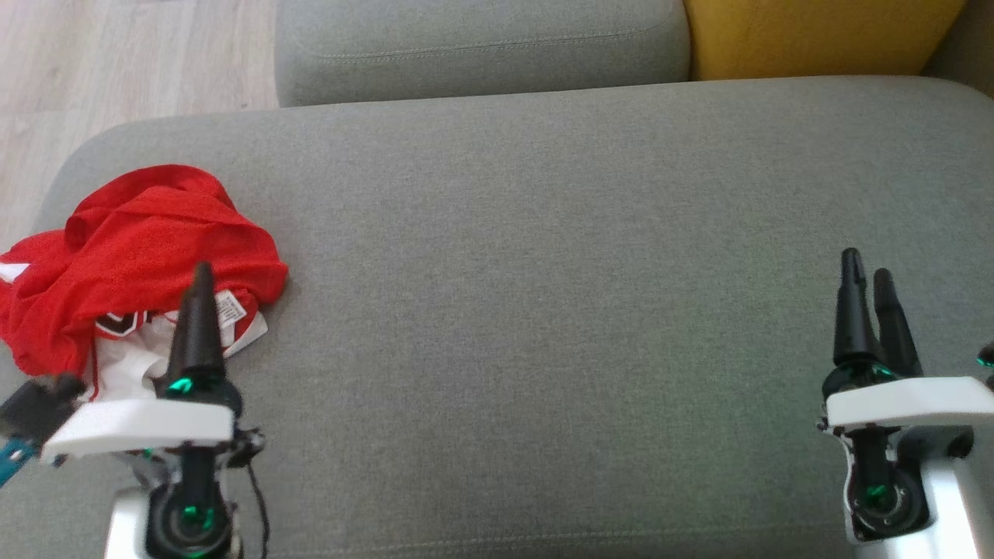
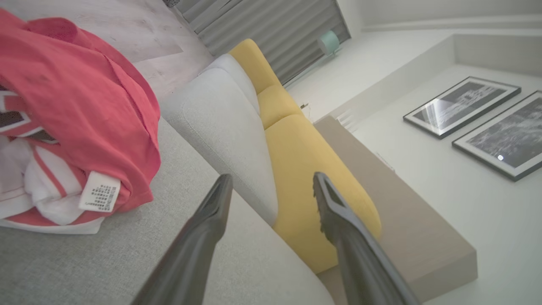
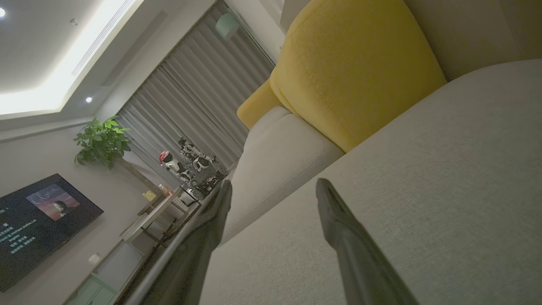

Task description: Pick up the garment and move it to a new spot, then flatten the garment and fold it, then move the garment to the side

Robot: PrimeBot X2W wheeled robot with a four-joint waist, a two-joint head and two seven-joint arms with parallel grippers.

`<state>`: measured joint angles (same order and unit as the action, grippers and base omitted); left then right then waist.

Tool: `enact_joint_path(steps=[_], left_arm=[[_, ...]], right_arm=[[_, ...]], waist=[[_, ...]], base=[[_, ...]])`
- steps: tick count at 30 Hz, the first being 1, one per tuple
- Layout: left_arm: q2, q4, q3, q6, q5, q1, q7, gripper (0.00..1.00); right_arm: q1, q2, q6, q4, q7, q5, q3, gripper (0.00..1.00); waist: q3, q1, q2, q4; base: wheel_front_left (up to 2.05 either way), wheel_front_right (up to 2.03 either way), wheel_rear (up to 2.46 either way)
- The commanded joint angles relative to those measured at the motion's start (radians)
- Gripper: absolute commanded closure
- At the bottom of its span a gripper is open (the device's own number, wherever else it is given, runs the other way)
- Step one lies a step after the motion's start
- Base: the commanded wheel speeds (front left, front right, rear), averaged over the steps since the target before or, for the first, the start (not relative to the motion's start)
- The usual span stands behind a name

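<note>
jaws wide, empty, left gripper (image 2: 272, 178) beside red garment (image 1: 140, 233), right gripper (image 1: 867, 264) over sofa (image 1: 543, 272)

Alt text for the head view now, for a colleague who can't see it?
A crumpled red and white garment lies at the left end of a grey sofa seat. The left gripper points at its near edge; the right gripper is far right over bare seat.

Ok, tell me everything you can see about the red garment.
The red garment lies crumpled in a heap at the left end of the grey seat cushion. Thin, woven-looking fabric; a white part with red stripes and a white care label show at its near edge. The open left pincer is beside it, not touching.
</note>
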<state>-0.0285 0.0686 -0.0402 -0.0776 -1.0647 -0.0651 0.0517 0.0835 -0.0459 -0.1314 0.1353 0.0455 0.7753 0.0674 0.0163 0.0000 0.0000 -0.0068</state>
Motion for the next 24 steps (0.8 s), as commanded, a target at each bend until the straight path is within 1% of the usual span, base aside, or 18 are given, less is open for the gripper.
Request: enact_joint_path(steps=[1, 10, 13, 16, 17, 24], left_arm=[[-0.014, -0.046, -0.001, 0.008, 0.047, -0.047, 0.010, 0.00], [-0.016, -0.056, 0.080, 0.044, 0.290, -0.050, 0.036, 0.00], [-0.024, -0.055, 0.108, 0.066, 0.360, -0.052, 0.045, 0.00], [-0.039, -0.054, 0.136, 0.095, 0.415, -0.055, 0.054, 0.00], [-0.051, -0.053, 0.157, 0.118, 0.448, -0.057, 0.060, 0.00], [-0.099, -0.039, 0.234, 0.210, 0.552, -0.064, 0.080, 0.00]], right_arm=[[0.056, -0.023, 0.000, -0.039, 0.014, -0.042, -0.019, 0.00], [0.064, -0.032, 0.000, -0.035, 0.041, -0.214, -0.049, 0.00], [0.063, -0.030, 0.000, -0.038, 0.050, -0.270, -0.056, 0.00], [0.063, -0.028, 0.000, -0.035, 0.059, -0.321, -0.063, 0.00], [0.064, -0.026, 0.000, -0.032, 0.064, -0.352, -0.063, 0.00], [0.068, -0.021, 0.000, -0.005, 0.085, -0.446, -0.072, 0.00]], waist=[[0.000, 0.0000, 0.0000, -0.001], [0.003, 0.0000, 0.0000, -0.010], [0.004, 0.0000, 0.0000, -0.012], [0.004, 0.0000, 0.0000, -0.013], [0.004, 0.0000, 0.0000, -0.013], [0.003, 0.0000, 0.0000, -0.014]], base=[[0.00, 0.00, 0.00], [0.00, 0.00, 0.00], [0.00, 0.00, 0.00], [0.00, 0.00, 0.00], [0.00, 0.00, 0.00], [0.00, 0.00, 0.00]])
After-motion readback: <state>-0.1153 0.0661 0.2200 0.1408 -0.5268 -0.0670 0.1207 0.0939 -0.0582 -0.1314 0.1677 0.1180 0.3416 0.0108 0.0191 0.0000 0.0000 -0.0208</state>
